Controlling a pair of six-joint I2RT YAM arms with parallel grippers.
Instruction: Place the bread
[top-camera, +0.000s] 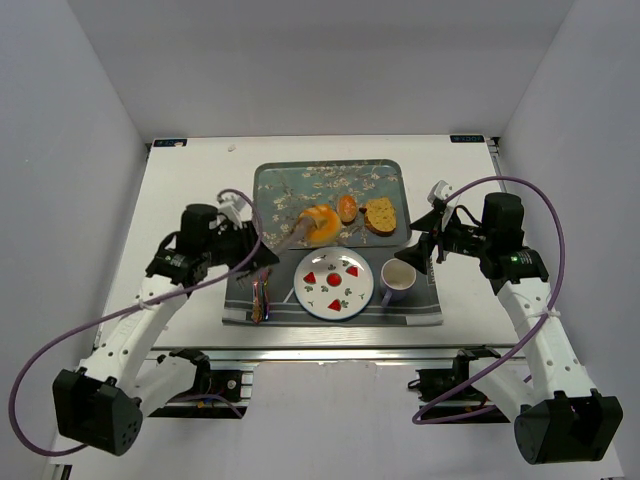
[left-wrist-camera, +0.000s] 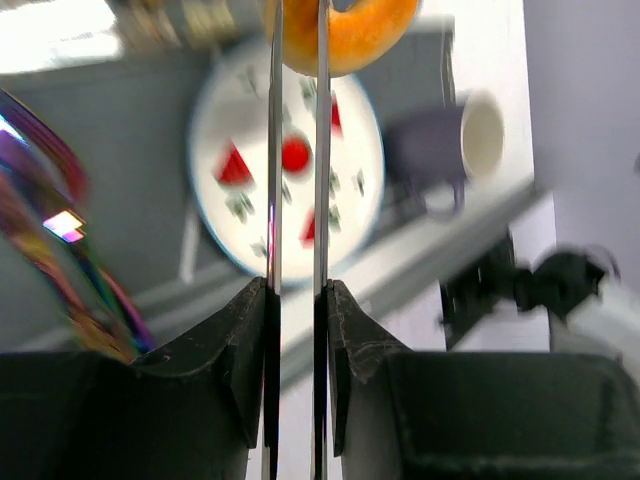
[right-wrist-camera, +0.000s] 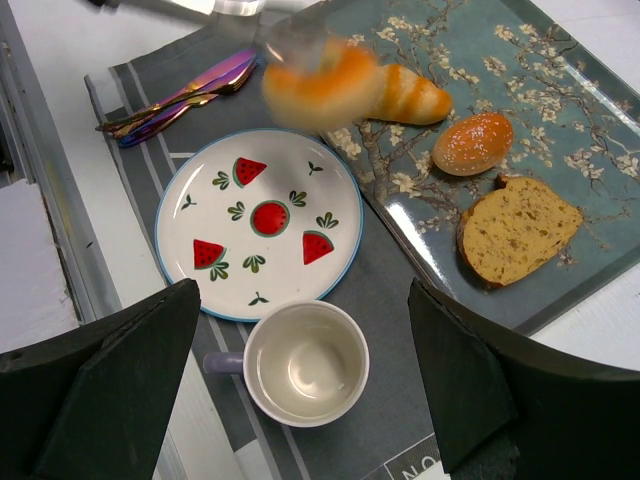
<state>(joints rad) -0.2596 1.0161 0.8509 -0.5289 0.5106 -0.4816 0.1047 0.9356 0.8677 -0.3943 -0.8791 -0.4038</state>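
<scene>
Item, left gripper: fingers clamped together on the handle end of a pair of metal tongs, the two blades pressed nearly parallel and reaching away toward the far right. Item, orange bread: round and glossy, pinched between the tong tips over the near edge of the tray, just beyond the far rim of the plate; it shows blurred from the right wrist, and whether it rests on the tray or hangs clear cannot be told. Item, tray: teal with a pale blossom pattern, lying at the far middle of the white table. On it, a striped roll partly hidden by the orange bread; to the right of them, a small round bun, and a slice of brown bread furthest right. Item, plate: white with red watermelon motifs, bare, on a grey placemat near the table's front edge. Item, mug: purple outside, white and hollow inside, upright, just right of the plate on the same placemat. Item, cutlery: iridescent pieces lying together on the left part of the placemat. Item, right gripper: fingers spread wide apart, holding nothing, poised above the mug and the plate's right side.
</scene>
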